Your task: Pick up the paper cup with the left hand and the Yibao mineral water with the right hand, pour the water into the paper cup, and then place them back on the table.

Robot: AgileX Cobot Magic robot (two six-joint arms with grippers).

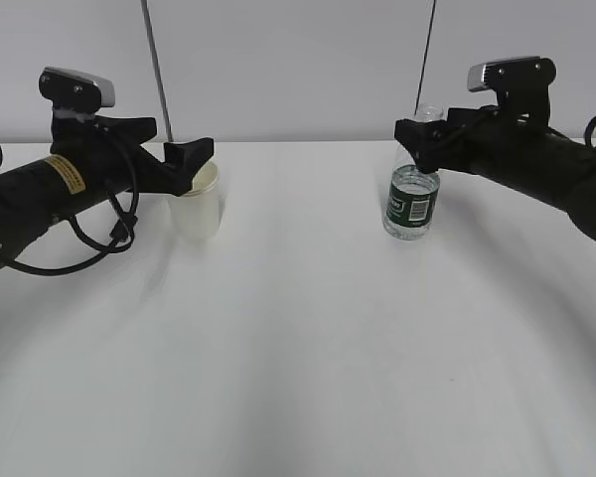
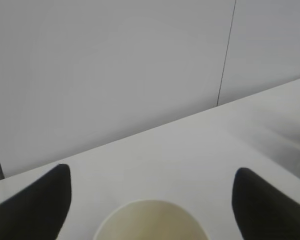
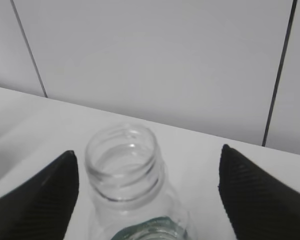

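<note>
The cream-white paper cup stands upright on the white table at the left. My left gripper is open, its fingers either side of the cup's rim without touching. In the left wrist view the cup sits low between the two black fingertips. The capless Yibao mineral water bottle with its dark green label stands upright at the right. My right gripper is open around its upper part. In the right wrist view the bottle's open neck lies between the spread fingers, nearer the left one.
A grey wall with thin dark vertical seams runs behind the table's far edge. Loose black cables hang from the left arm over the table. The wide white tabletop stretches toward the front.
</note>
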